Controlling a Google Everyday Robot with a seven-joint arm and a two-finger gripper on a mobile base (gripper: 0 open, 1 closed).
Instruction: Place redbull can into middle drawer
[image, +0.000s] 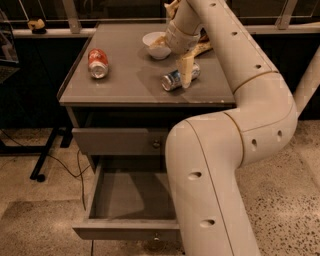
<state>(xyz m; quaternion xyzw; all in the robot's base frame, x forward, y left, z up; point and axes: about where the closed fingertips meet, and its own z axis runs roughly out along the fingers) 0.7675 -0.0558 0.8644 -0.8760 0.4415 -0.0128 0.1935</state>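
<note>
The redbull can (172, 80) lies on its side on the grey cabinet top (130, 80), right of centre near the front edge. My gripper (187, 75) reaches down from the arm onto the can's right end, touching or just over it. The middle drawer (131, 200) is pulled open below and looks empty; its front panel (120, 231) carries a small knob (156, 236). My arm hides the drawer's right part.
An orange-red can (98, 63) lies on the cabinet top at the left. A white bowl (155, 46) stands at the back behind the gripper. The top drawer (117, 141) is closed. A black stand leg (45, 155) and a cable lie on the floor at the left.
</note>
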